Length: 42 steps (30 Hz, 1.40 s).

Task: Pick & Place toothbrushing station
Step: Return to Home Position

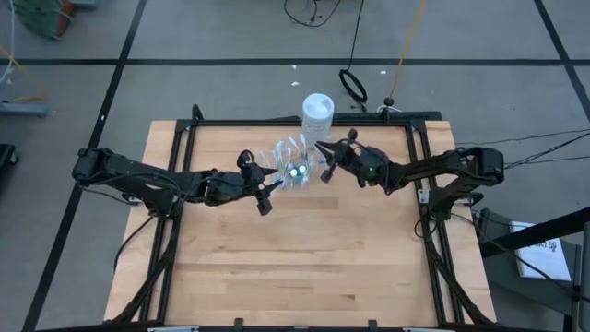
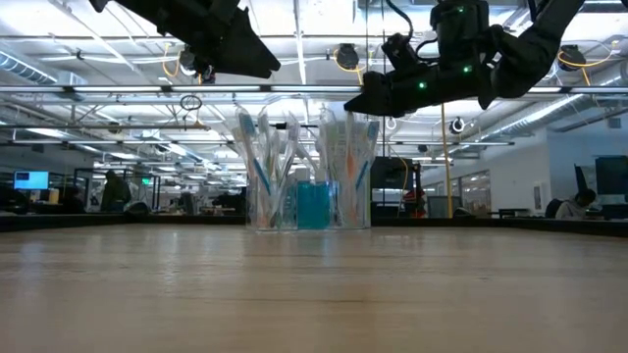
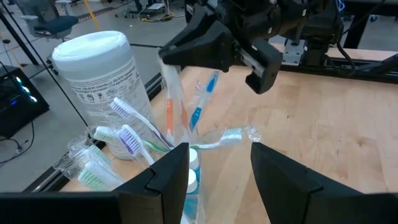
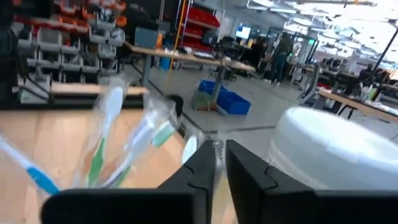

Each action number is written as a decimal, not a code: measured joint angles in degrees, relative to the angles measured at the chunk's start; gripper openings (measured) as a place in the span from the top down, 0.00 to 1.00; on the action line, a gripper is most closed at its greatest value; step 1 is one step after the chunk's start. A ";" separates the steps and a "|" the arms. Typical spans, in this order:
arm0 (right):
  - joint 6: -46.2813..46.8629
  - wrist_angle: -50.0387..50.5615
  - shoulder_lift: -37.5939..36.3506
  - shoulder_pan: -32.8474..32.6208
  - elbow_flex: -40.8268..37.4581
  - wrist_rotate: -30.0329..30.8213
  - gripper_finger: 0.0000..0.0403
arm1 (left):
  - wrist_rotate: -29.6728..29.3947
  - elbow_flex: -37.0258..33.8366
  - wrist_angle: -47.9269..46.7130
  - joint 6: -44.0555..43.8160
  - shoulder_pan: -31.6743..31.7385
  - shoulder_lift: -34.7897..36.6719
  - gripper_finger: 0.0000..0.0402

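Observation:
A small clear cup (image 1: 293, 169) stands on the table near its far edge. It holds several wrapped toothbrushes (image 3: 134, 140) and teal toothpaste tubes (image 2: 314, 206). My right gripper (image 1: 323, 152) hovers over the cup's right side, shut on the top of one clear-wrapped toothbrush with an orange handle (image 3: 169, 118). My left gripper (image 1: 267, 194) is open just left of and nearer than the cup. In its wrist view (image 3: 221, 174) its fingers stand apart above the cup, touching nothing. My right gripper pinches the top end of the clear-wrapped toothbrush (image 3: 169, 70) between its two fingers (image 3: 199, 50). The fingers come from the table's right, slanting down, across the brush. The brush stands nearly upright below them, its lower end down among the others in the cup.
A taller white cylindrical tub (image 1: 317, 111) stands at the table's far edge just behind the cup, close to my right gripper. A dark metal frame (image 1: 277, 123) runs around the tabletop. The near half of the wooden table (image 1: 295, 267) lies bare.

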<state>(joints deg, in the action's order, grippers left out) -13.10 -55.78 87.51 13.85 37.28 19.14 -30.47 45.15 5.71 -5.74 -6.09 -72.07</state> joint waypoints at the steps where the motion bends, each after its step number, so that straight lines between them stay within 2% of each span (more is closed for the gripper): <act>1: 0.00 -0.09 -0.07 -0.05 0.00 0.03 0.90 | 0.01 0.00 -0.04 0.00 0.00 0.00 0.55; 13: -1.94 4.02 -0.14 -0.09 0.07 0.11 0.63 | -0.06 0.02 -0.89 -0.04 0.00 0.00 0.55; 17: -2.66 11.54 -3.82 -0.73 0.11 0.00 0.58 | -2.88 0.02 -1.25 -0.04 0.00 0.46 0.55; 23: -0.96 30.38 -15.20 -1.66 0.07 0.07 0.59 | -5.97 0.03 -4.89 0.08 0.00 5.26 0.55; 28: -0.90 39.84 -26.07 -3.46 0.04 0.09 0.62 | -5.77 0.04 -6.10 6.83 0.00 12.25 0.55; 34: -0.87 42.72 -36.20 -5.82 0.04 0.11 0.63 | -5.70 0.05 -12.06 13.84 -0.02 23.15 0.55; 42: 1.16 42.78 -41.88 -6.43 0.04 0.09 0.62 | -5.62 0.04 -13.96 7.45 -0.02 29.17 0.55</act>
<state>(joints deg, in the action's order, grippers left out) -11.94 -13.00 45.63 7.42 37.32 19.22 -36.10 45.19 -8.25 1.71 -6.10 -42.90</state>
